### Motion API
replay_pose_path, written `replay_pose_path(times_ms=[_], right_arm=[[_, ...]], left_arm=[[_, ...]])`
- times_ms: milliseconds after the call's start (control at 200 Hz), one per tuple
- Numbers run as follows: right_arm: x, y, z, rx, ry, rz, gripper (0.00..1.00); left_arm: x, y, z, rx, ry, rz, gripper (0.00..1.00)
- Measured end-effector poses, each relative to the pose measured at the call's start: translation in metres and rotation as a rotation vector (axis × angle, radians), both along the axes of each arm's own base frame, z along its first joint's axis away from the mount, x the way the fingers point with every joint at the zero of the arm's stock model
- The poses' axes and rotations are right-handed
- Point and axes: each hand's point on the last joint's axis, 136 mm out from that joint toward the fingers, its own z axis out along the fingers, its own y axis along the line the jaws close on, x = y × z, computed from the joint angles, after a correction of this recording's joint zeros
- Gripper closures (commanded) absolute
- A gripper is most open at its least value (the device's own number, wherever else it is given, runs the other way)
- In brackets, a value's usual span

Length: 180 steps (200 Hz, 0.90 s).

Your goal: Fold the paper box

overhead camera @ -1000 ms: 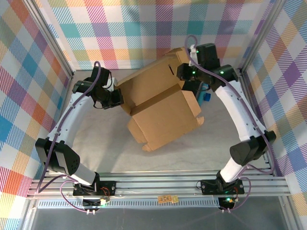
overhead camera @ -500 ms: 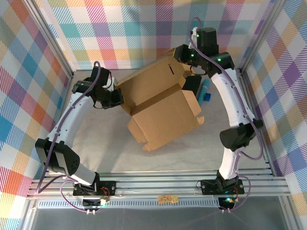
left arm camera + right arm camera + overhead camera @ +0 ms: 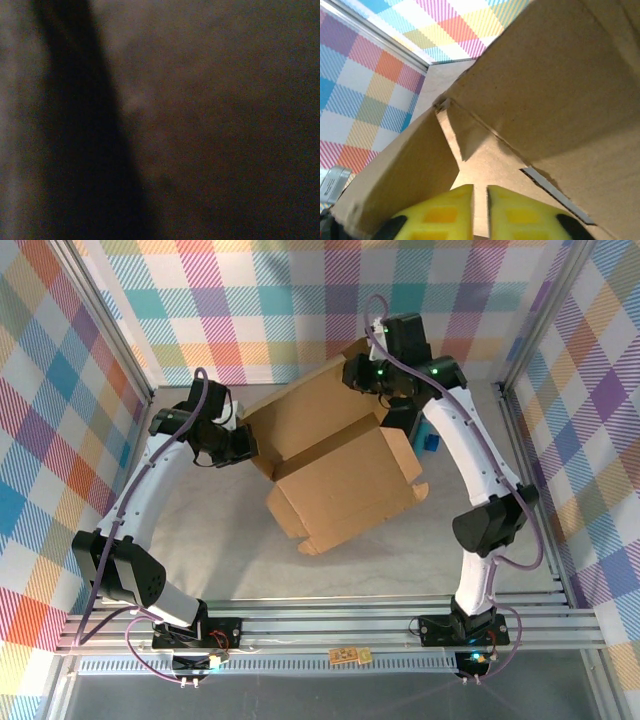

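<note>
Brown cardboard, the box [image 3: 330,470] sits half-folded mid-table [image 3: 210,550], with plaid walls [image 3: 250,290] around. My left gripper [image 3: 248,445] is pressed together at its left corner. My right gripper [image 3: 480,192], at the far flap, leaves a slim gap between yellow fingers [image 3: 445,212]; pinching or not, I cannot tell.

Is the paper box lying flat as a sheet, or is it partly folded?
Partly folded: the paper box has panels bent up along creases, side flaps loose.
</note>
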Motion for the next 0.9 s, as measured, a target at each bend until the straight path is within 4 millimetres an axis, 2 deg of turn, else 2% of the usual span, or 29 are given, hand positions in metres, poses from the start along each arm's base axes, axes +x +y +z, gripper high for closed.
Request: replay_pose_path(times_ms=[90,150,220,300,390,465,530,640,725,800,900], right_arm=[[-0.005,-0.025,0.018,0.035,-0.042,0.009,0.66],[-0.008,-0.054,0.037,0.083,-0.088,-0.01,0.61],[-0.012,-0.098,0.067,0.146,-0.163,-0.064,0.56],[-0.019,-0.143,0.101,0.205,-0.258,-0.124,0.55],[-0.024,-0.169,0.126,0.256,-0.322,-0.143,0.53],[-0.018,-0.177,0.129,0.303,-0.32,-0.12,0.53],[-0.002,-0.181,0.118,0.348,-0.272,-0.089,0.54],[0.038,-0.178,0.082,0.435,-0.142,-0.013,0.56],[0.056,-0.166,0.049,0.505,-0.023,0.048,0.56],[0.06,-0.15,0.033,0.555,0.057,0.108,0.57],[0.049,-0.127,0.044,0.601,0.076,0.208,0.58]], left_arm=[[-0.001,-0.002,0.001,-0.021,0.003,-0.012,1.0],[-0.001,-0.004,0.003,-0.047,0.005,-0.018,1.0],[0.002,-0.005,0.006,-0.08,-0.003,-0.024,1.0],[0.006,-0.01,0.012,-0.119,-0.024,-0.041,1.0],[0.009,-0.018,0.018,-0.166,-0.045,-0.074,1.0],[0.011,-0.027,0.022,-0.21,-0.058,-0.108,1.0],[0.012,-0.033,0.025,-0.244,-0.072,-0.14,1.0],[0.01,-0.043,0.027,-0.299,-0.083,-0.188,1.0],[0.008,-0.049,0.026,-0.337,-0.078,-0.215,1.0],[0.009,-0.053,0.022,-0.36,-0.065,-0.23,1.0],[0.012,-0.057,0.014,-0.376,-0.043,-0.24,1.0]])
